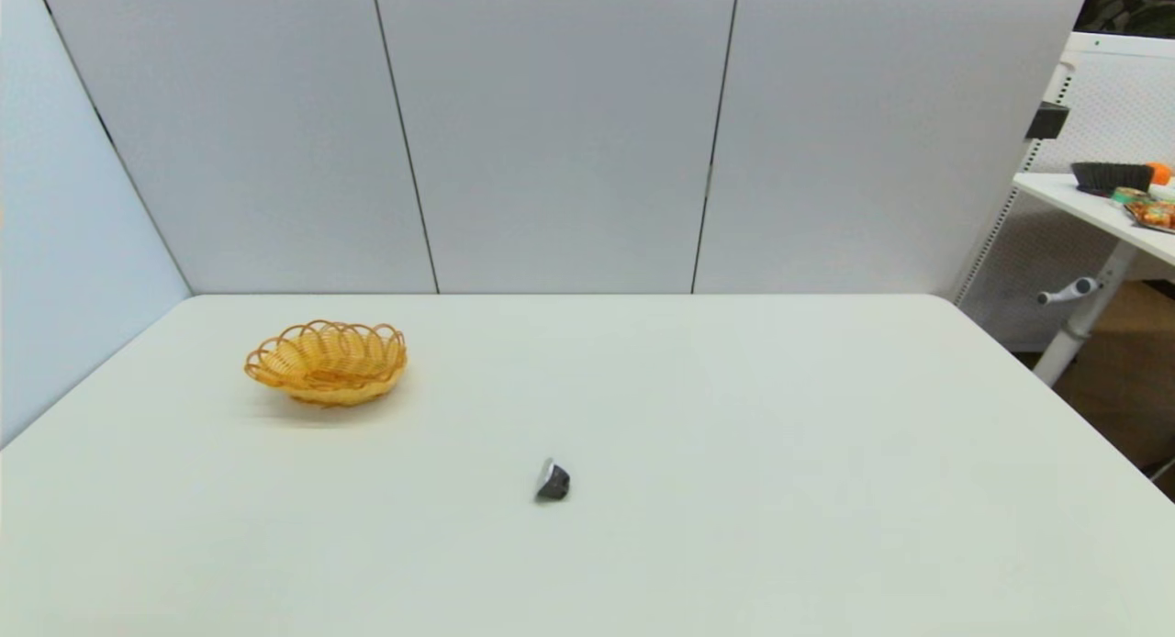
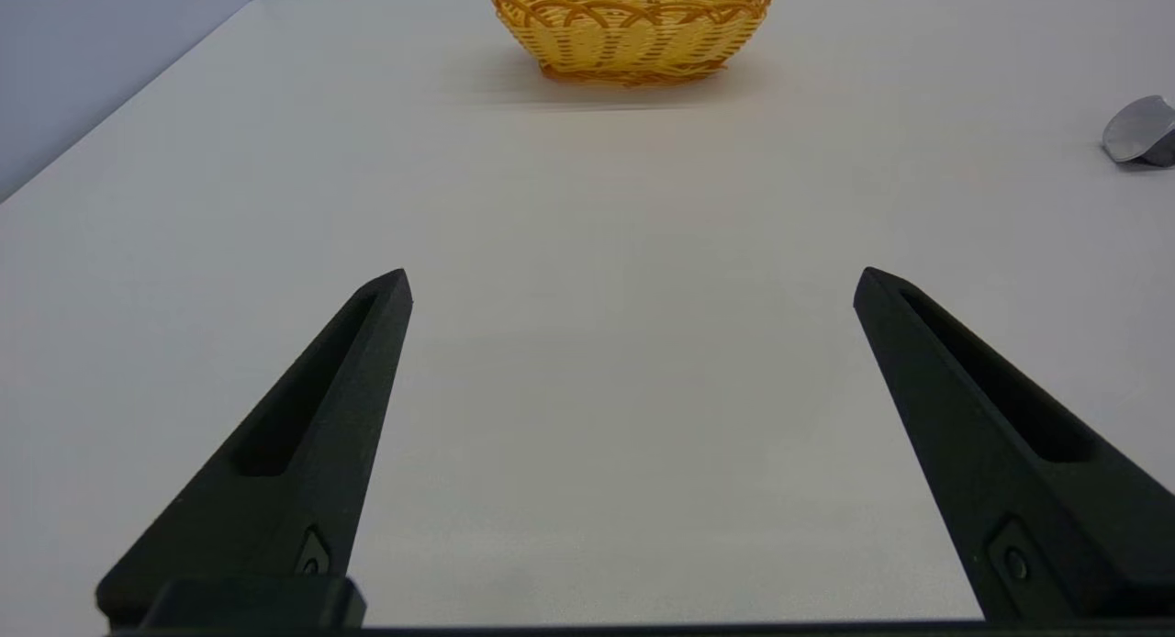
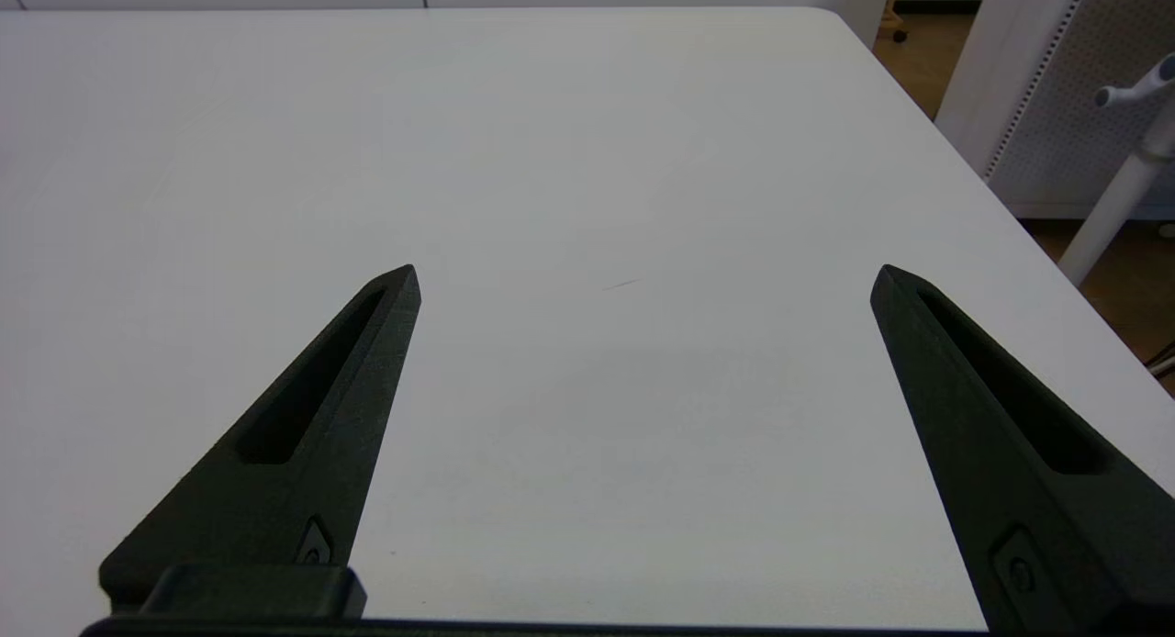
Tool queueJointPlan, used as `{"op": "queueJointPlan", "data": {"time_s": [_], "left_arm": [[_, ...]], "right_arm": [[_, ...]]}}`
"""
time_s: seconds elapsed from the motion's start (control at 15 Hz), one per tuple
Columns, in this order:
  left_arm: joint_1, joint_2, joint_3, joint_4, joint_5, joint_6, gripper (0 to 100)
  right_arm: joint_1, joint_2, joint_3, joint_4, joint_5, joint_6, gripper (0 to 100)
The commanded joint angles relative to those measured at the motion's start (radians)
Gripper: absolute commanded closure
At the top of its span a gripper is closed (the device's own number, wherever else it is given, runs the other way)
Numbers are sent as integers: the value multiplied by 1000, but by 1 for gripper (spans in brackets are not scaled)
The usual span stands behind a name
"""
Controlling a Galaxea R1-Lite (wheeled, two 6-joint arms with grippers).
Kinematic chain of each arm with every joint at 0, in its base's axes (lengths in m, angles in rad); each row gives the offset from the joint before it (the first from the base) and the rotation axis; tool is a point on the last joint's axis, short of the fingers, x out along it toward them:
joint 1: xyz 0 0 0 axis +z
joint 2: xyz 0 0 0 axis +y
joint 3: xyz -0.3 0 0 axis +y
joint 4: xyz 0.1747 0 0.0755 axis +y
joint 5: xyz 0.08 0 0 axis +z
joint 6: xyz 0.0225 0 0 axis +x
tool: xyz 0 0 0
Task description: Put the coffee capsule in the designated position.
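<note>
Both grippers, left gripper [image 2: 632, 284] and right gripper [image 3: 645, 279], gape wide, coffee capsule [image 1: 553, 481] lying tipped off beside the left one, basket [image 1: 326, 362] ahead; a bump might roll it away.

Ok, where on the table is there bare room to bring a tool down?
Nearly all of it. The white table carries only the wicker basket, far left, and the coffee capsule lying near the middle. The whole right half, the near edge and the stretch between basket and capsule are bare. Left tool and right tool are open over bare tabletop. Nowhere crowded.
</note>
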Motion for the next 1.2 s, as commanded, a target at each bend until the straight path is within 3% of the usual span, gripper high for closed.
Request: {"op": "queueJointPlan", "data": {"time_s": [0.07, 0.93, 1.07, 1.2], "left_arm": [[0, 1, 1, 0, 0, -1, 0], [0, 55, 10, -32, 1, -15, 0], [-1, 162, -83, -23, -6, 34, 0], [-26, 365, -292, 98, -9, 186, 0]], "right_arm": [[0, 1, 1, -1, 0, 0, 0], [0, 1, 1, -1, 0, 0, 0], [0, 1, 0, -1, 0, 0, 0], [0, 1, 0, -1, 0, 0, 0]]}}
